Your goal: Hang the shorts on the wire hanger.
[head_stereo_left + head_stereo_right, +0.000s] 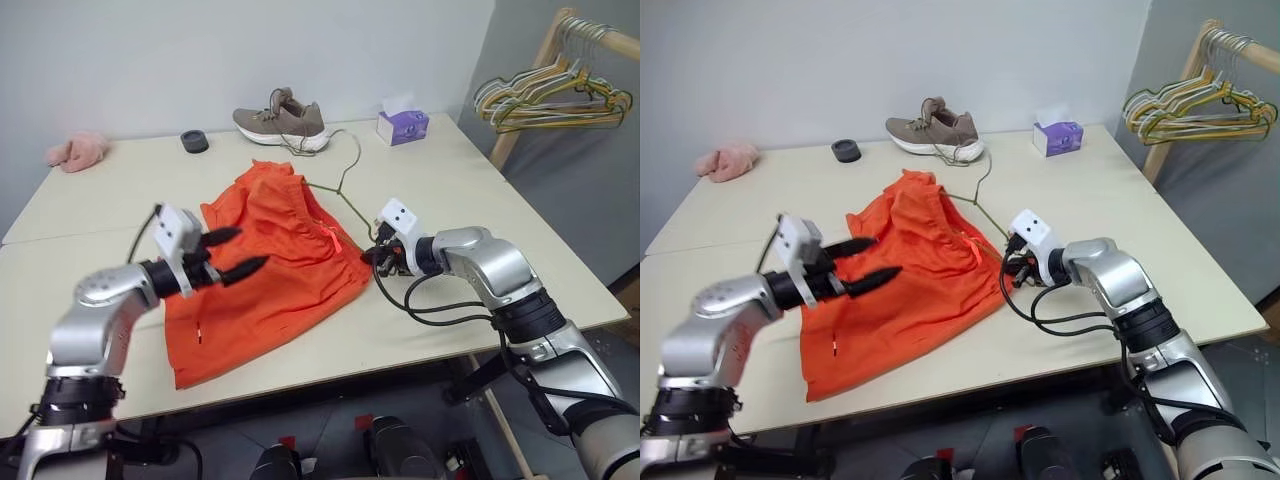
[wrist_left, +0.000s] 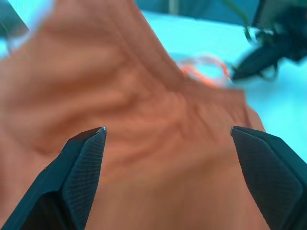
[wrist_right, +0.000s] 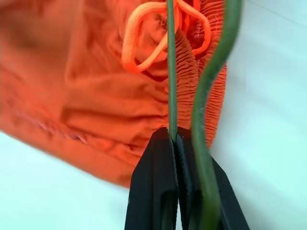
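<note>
pinching the hanger point(image 3: 171, 72) wire at the waistband, the right gripper point(image 1: 378, 254) is clamped; the left gripper point(image 1: 232, 253) hovers spread above the shorts point(image 1: 265, 270) on the table point(image 1: 480, 200). next: grasp fabric, thread the wire in.

My left gripper point(image 1: 240, 253) raised over the shorts point(image 1: 262, 285), 2 fingers spread wide, right gripper point(image 1: 372, 254) at their waistband, fingers pinched together

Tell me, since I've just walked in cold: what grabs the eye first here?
The bright orange shorts sprawled mid-table, with the wire hanger poking out toward the shoe. The right gripper is shut on the hanger's wire at the waistband, while the left gripper hovers open over the fabric.
</note>
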`<state>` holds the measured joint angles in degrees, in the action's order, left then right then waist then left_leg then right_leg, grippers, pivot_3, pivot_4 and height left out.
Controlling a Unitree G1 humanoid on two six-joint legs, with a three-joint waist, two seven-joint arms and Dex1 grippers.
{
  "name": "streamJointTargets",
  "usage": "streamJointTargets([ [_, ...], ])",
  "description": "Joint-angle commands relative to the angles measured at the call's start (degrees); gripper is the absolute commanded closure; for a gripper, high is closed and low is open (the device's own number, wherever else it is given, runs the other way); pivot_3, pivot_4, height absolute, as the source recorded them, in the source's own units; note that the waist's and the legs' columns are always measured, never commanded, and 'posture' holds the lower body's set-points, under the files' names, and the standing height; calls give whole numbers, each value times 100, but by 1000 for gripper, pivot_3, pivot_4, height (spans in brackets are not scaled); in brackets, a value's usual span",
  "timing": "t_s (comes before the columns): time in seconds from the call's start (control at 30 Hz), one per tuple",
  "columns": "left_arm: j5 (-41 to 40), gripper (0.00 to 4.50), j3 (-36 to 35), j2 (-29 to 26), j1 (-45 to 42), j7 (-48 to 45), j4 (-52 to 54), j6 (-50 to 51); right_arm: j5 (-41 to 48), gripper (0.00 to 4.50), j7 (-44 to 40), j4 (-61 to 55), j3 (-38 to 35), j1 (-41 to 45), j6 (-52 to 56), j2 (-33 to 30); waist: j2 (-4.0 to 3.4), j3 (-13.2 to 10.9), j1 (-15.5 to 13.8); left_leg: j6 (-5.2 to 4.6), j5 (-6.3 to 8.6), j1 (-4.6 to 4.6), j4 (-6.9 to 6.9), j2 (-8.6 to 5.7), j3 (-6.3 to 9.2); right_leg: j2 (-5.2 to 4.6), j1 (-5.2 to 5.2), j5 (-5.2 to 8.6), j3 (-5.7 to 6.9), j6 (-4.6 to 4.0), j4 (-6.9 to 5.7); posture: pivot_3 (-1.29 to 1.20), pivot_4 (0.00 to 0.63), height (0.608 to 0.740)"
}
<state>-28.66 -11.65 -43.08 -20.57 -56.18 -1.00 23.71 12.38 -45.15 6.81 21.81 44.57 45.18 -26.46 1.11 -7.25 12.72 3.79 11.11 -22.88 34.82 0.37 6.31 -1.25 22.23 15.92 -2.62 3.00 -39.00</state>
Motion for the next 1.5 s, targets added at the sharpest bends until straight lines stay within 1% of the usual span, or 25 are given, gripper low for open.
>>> streamJointTargets([
  [0.03,68,155,-141,-767,-602,-686,-353,-161,-476,4500,-159,-357,231,-60,-793,-219,0,0,15,0,0,0,-1,4,0,5,1,0,0,-1,1,-174,42,740],
  [0.07,158,155,-55,-935,-756,-868,-499,-257,-531,4500,-168,-377,248,-91,-867,-225,0,0,20,0,0,-1,-2,5,0,7,4,0,0,-1,0,-169,43,740],
  [0.13,644,155,342,-1255,-1083,-1301,-933,-844,-747,4500,-184,-412,345,-129,-1174,-263,0,0,17,0,0,1,-4,8,-2,10,5,0,0,-3,0,-166,42,740],
  [0.2,1048,155,637,-1310,-1424,-1462,-1366,-1377,-887,4500,-203,-427,382,-157,-1366,-261,-3,1,3,0,0,2,-5,8,-4,10,4,1,0,-3,0,-166,42,740],
  [0.3,1294,155,930,-1100,-1899,-1605,-1791,-1736,-1060,4500,-231,-510,430,-190,-1551,-231,-2,1,-17,1,0,2,-4,8,-2,10,3,-1,1,-5,-1,-175,43,740],
  [0.4,1469,155,1189,-988,-1949,-1895,-1917,-2033,-1184,4500,-271,-617,440,-219,-1653,-210,-2,1,-13,1,-1,-1,-1,9,-2,10,3,-2,0,-4,0,-183,44,740],
  [0.67,1949,155,1592,-524,-2157,-1910,-2411,-2677,-1491,4500,-417,-1041,492,-291,-1955,-239,-2,1,11,1,-1,0,0,11,-3,10,4,-2,0,-5,-3,-201,48,740],
  [0.8,1984,155,1566,-381,-2217,-1897,-2557,-2717,-1687,4500,-464,-1180,540,-332,-2195,-257,-2,1,21,1,-1,2,1,11,-3,10,3,-2,-1,-5,-5,-207,51,740],
  [0.97,1999,155,1582,-425,-2109,-2070,-2551,-2678,-1830,4500,-496,-1224,506,-396,-2362,-235,-2,1,27,1,-1,0,1,11,-2,10,3,-2,-1,-5,-5,-206,52,740],
  [1.07,1920,689,1566,-425,-1994,-2182,-2451,-2535,-1880,4500,-532,-1226,494,-413,-2469,-218,-2,1,33,1,-1,1,1,11,-3,10,3,-2,-1,-5,-6,-205,51,740],
  [1.3,1835,2914,1505,-415,-1814,-2251,-2194,-2297,-1983,4500,-616,-1183,484,-419,-2707,-197,-2,1,35,1,-1,2,4,12,0,10,2,-2,0,-5,-10,-204,48,740],
  [1.4,1738,3823,1474,-459,-1727,-2361,-2060,-2042,-2022,4500,-673,-1118,491,-413,-3099,-193,-2,1,46,1,-1,2,4,12,0,10,2,-2,0,-5,-10,-205,46,740],
  [1.47,1711,4347,1449,-505,-1677,-2411,-2007,-1916,-2023,4500,-764,-1068,507,-410,-3288,-221,-2,1,54,1,-1,2,4,12,-1,10,2,-2,0,-5,-10,-205,46,740],
  [1.5,1711,4428,1445,-520,-1658,-2417,-1989,-1883,-2007,4500,-819,-1047,506,-418,-3353,-237,-2,1,57,1,-1,3,4,12,0,10,2,-2,0,-5,-10,-206,44,740],
])
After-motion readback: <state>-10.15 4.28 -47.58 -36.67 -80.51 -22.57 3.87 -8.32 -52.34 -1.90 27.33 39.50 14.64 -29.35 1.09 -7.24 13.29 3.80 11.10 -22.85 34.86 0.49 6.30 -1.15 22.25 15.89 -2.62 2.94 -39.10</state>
